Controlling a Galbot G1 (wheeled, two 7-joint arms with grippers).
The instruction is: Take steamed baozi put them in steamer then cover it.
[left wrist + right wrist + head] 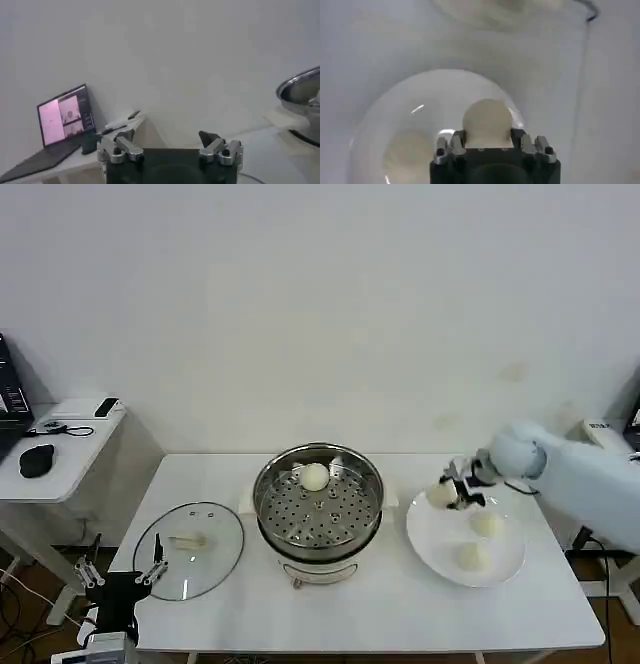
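Note:
The steel steamer (270,494) stands mid-table on its cream base with one baozi (315,476) on the perforated tray. My right gripper (448,490) is shut on another baozi (441,494) (487,122), held just above the left rim of the white plate (430,536) (375,120). Two more baozi (487,524) (473,557) lie on the plate. The glass cover (222,534) with its cream handle lies flat on the table left of the steamer. My left gripper (118,575) (168,140) stays open at the table's front left corner, nothing between its fingers.
A side table (70,459) with a black mouse and small devices stands to the left. A laptop (64,120) sits there in the left wrist view. White wall lies behind; bare tabletop (380,614) runs along the front edge.

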